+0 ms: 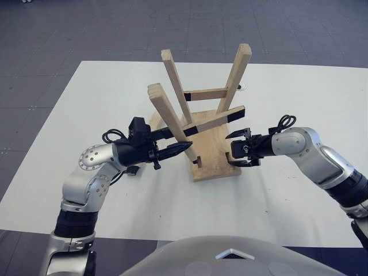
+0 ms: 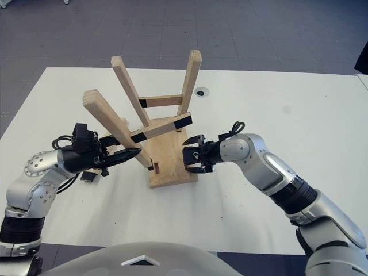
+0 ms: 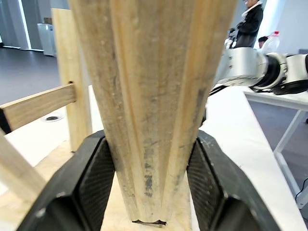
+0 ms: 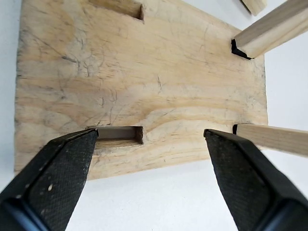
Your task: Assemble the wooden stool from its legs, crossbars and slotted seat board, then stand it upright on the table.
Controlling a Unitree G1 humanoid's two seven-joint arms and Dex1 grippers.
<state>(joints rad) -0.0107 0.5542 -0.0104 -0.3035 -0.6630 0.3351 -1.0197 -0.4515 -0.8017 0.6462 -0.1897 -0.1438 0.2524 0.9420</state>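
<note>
Head view: seat board point(image 1: 217, 154) flat on the white bench point(image 1: 299, 98), underside up. Two legs point(image 1: 236, 75) stick up from it, tilted, with one crossbar point(image 1: 206, 94) between them; a third is held over its empty slot, with another crossbar jutting from it. Left claw point(image 1: 185, 146) is clamped on the near leg point(image 1: 165, 112), well above the board. Right claw point(image 1: 234, 149) is spread apart at the board's right edge.
Left wrist: pads point(image 3: 98, 180) tight on both leg faces.
Right wrist: fingers point(image 4: 53, 168) apart over the board edge, empty slot point(image 4: 119, 133) beside one.
</note>
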